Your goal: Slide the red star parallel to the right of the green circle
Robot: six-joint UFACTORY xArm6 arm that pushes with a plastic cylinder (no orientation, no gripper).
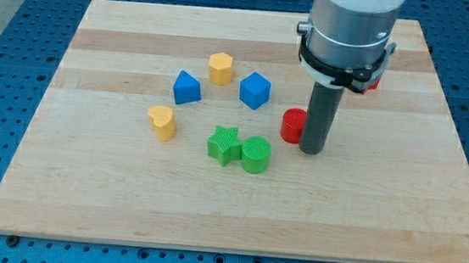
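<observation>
The green circle (256,155) sits near the board's middle, touching a green star (225,144) on its left. A round red block (292,125) lies up and to the right of the green circle. My tip (311,150) rests on the board, touching this red block's right side and covering part of it. A second red block (373,81) shows only as a sliver behind the arm's housing at the view's upper right. It must be the star, as the other red block is round.
A blue block (187,87), a blue cube (255,90) and a yellow hexagon (220,67) lie above the green pair. A yellow heart (162,122) lies to their left. The wooden board (84,195) rests on a blue perforated table.
</observation>
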